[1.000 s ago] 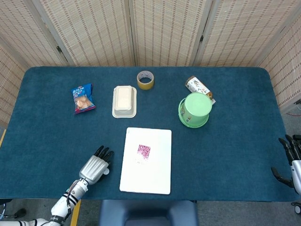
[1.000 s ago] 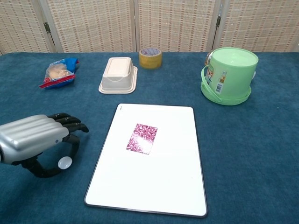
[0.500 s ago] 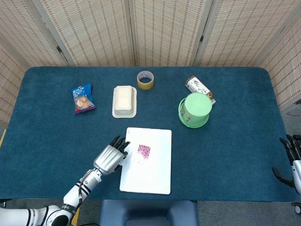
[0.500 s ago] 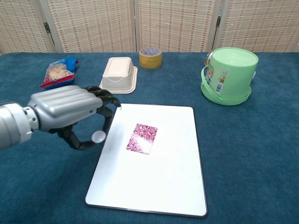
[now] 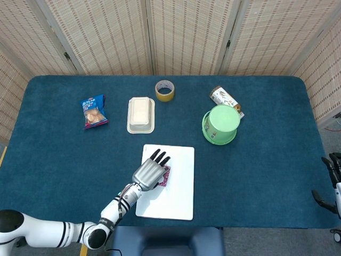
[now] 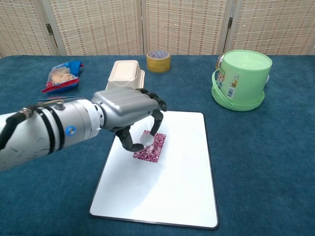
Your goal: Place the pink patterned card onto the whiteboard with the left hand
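Note:
The pink patterned card [image 6: 153, 149] lies flat on the whiteboard [image 6: 165, 191], a little above its middle. My left hand [image 6: 129, 109] hangs over the card's upper left part, fingers arched downward and apart, thumb tip at the card's top edge; it holds a small white disc. In the head view the left hand [image 5: 150, 172] covers most of the card [image 5: 167, 176] on the whiteboard [image 5: 173, 202]. My right hand [image 5: 333, 184] shows only at the far right edge of the head view, off the table, fingers apart and empty.
Along the back stand a yellow tape roll [image 6: 158, 60], a white lidded container [image 6: 124, 76] and a snack bag [image 6: 61, 77]. A green bucket [image 6: 241, 78] stands at the right with a can [image 5: 225, 98] lying behind it.
My left hand has swung right from the bare cloth beside the board to over the card. The card and board have not moved. The right hand barely moved.

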